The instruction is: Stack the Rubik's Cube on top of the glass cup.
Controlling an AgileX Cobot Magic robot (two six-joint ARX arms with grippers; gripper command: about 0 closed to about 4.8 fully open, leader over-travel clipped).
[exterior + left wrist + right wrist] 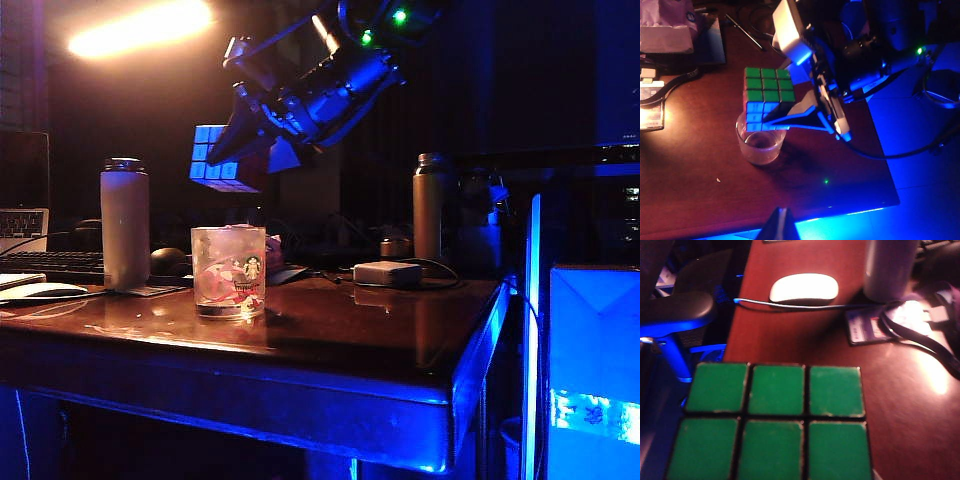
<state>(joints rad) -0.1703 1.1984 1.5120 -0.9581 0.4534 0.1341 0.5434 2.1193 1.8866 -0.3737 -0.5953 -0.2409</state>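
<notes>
— While it hangs above the table, what grips the green-faced Rubik's Cube [222,158]?
— Right gripper [790,117], clamped on it, over the clear printed glass cup [229,271]; left gripper [779,226]: empty; white bottle [125,224] at nine o'clock.

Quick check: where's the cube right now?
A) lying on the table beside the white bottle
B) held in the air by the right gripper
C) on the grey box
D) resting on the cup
B: the cube hangs clamped in the right gripper, well clear above the cup.
</notes>
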